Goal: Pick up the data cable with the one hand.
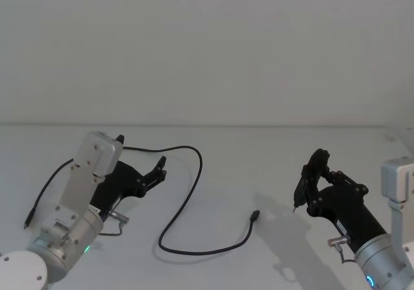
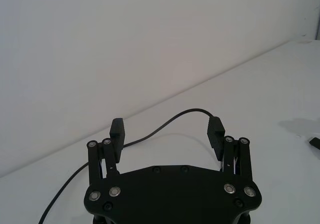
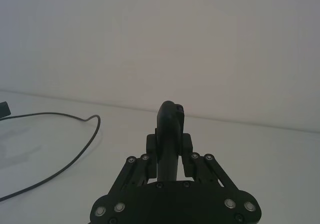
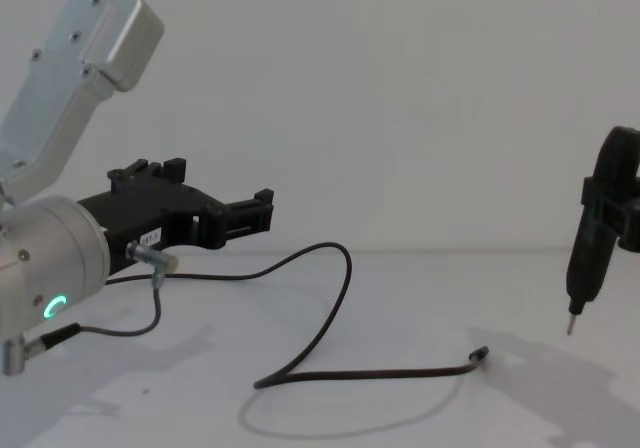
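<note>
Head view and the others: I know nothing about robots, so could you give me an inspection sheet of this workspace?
Surface: white table, flat and plain.
Job's things: data cable lies loose in curves on the table, not grasped.
Clutter: nothing seen.
Grippers: left gripper hovers above the table near the cable, fingers open; right gripper is raised on the right, fingers shut on a black pointed tool.
Cables: grey wire with silver plug at the left wrist.
Surroundings: plain white wall.
</note>
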Tool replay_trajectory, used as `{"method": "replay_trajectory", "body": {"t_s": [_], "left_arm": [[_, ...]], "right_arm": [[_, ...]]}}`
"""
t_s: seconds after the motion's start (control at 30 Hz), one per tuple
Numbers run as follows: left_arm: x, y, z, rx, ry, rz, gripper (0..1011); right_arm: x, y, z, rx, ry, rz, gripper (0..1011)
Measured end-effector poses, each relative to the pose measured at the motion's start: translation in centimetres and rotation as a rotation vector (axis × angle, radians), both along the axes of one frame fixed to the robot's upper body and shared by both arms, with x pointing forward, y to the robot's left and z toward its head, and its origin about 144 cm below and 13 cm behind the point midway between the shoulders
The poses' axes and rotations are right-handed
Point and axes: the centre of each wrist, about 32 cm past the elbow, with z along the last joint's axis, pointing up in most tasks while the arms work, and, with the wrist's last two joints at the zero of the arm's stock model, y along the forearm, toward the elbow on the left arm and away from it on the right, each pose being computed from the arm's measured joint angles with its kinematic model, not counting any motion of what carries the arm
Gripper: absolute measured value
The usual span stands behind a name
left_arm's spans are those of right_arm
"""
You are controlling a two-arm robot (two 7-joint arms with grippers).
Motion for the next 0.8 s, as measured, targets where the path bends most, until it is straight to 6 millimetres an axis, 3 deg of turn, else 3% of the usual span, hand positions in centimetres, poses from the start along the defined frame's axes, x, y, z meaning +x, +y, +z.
{"method": "replay_trajectory", "body": {"t_s": [0.8], "left_arm": [[-0.01,-0.02,0.02,0.001,-0.001,-0.001,1001]], "right_arm": [[0.0,0.0,0.0,0.0,0.0,0.0,279]]}}
